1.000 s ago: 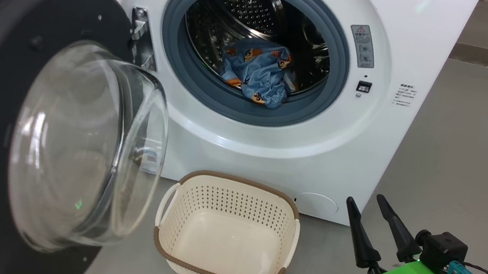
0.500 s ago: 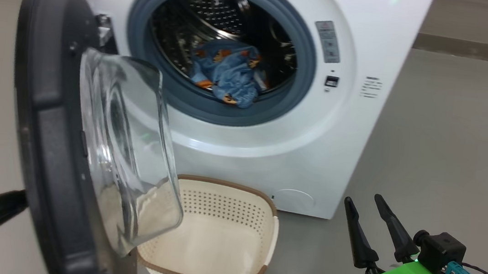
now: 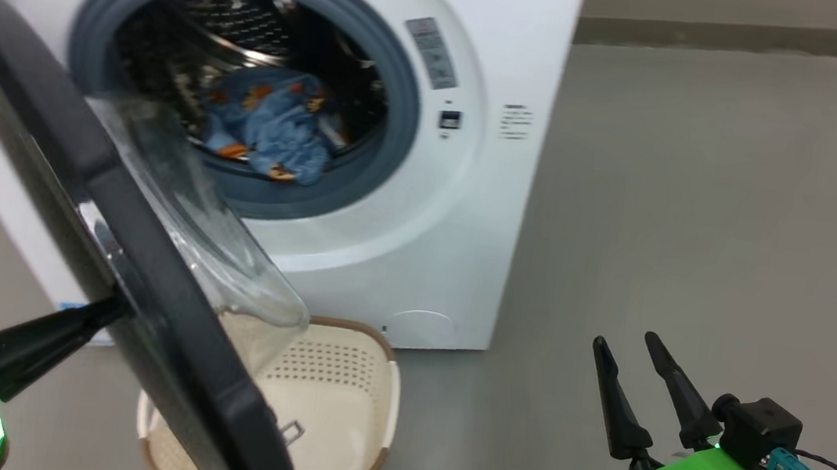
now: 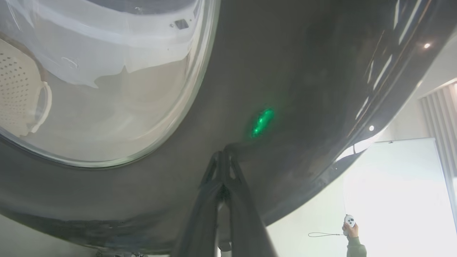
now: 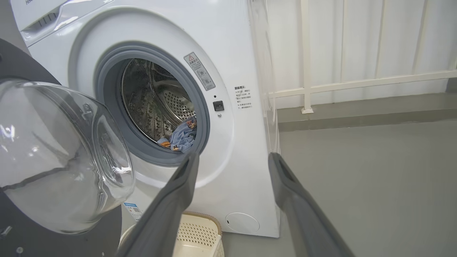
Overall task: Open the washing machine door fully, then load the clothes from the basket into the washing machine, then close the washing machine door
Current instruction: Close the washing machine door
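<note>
The white washing machine (image 3: pixel 423 267) stands at upper left with its drum open. Light blue bear-print clothes (image 3: pixel 266 123) lie in the drum, also seen as clothes (image 5: pixel 182 135). The black round door (image 3: pixel 46 114) stands about half open, its glass bowl facing the drum. My left gripper (image 3: pixel 118 302) is shut, with its tips touching the door's glossy outer face (image 4: pixel 285 71). The cream basket (image 3: pixel 358 417) sits on the floor below the door with nothing showing in it. My right gripper (image 3: pixel 625 341) hangs open at lower right, apart from everything.
Grey floor (image 3: pixel 704 220) spreads to the right of the machine. A white railing (image 5: pixel 357 84) and pale curtain run behind it. A person's hand (image 4: pixel 351 230) holds a small white remote off beyond the door's edge.
The head camera has turned, shifting the picture. The door has swung from wide open toward the machine. My left gripper has come into view against its outer face. The right gripper has moved a little way at the same height.
</note>
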Tool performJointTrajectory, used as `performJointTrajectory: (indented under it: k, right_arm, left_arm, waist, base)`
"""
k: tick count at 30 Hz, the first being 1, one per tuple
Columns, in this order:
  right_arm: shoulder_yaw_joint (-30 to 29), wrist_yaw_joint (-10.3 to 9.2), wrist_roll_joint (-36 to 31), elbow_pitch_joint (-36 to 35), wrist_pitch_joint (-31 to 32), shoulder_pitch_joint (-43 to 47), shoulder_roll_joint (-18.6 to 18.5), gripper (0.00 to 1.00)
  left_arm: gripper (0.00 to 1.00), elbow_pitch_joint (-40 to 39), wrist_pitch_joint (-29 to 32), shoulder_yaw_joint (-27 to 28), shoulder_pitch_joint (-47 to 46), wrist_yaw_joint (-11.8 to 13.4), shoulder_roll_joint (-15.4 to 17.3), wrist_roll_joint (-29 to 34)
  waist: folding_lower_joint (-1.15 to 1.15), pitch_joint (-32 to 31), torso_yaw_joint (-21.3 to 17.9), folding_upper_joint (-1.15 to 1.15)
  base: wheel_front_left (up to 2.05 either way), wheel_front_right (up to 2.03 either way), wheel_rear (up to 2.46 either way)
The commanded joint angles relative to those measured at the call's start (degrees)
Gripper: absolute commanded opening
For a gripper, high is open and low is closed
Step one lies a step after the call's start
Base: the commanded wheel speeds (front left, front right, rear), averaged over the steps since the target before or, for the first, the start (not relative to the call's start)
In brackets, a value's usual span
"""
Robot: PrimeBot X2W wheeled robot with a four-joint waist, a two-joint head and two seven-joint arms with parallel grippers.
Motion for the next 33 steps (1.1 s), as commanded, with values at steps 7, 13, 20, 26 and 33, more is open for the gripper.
performJointTrajectory:
  k: [7, 13, 20, 26, 33]
  right_arm:
    - [1.62, 0.09, -0.19, -1.63, -0.28, -0.91, -0.06, 1.0]
    - [1.17, 0.09, -0.39, -1.67, -0.28, -0.94, 0.01, 1.0]
    - [0.81, 0.09, -0.57, -1.62, -0.28, -0.99, 0.22, 1.0]
    - [0.52, 0.09, -0.6, -1.67, -0.28, -0.77, 0.3, 1.0]
    - [0.24, 0.09, -0.57, -1.76, -0.28, -0.68, 0.33, 1.0]
  left_arm:
    - [0.0, -1.66, -1.42, 1.82, -4.78, -0.95, 0.1, 0.68]
    - [0.0, -0.92, -1.77, 1.48, -5.94, -1.64, -0.39, 0.88]
    - [0.0, -0.52, -2.54, 1.24, -6.75, -2.48, -0.77, 1.72]
    - [0.74, -1.08, -3.89, 1.56, -6.13, -4.69, 0.28, 4.43]
    - [1.0, -2.09, -9.09, 2.69, -3.89, -10.13, 1.83, 11.7]
  waist:
    - [0.0, 0.79, -5.16, 0.0]
    - [0.0, 0.95, -4.87, 0.0]
    - [0.0, 0.71, -3.13, 0.0]
    - [0.0, 0.44, -1.56, 0.0]
    - [0.0, 0.38, -0.32, 0.0]
  base:
    - [0.0, 0.0, 0.0]
    - [0.0, 0.0, 0.0]
    - [0.0, 0.0, 0.0]
    - [0.0, 0.0, 0.0]
    - [0.0, 0.0, 0.0]
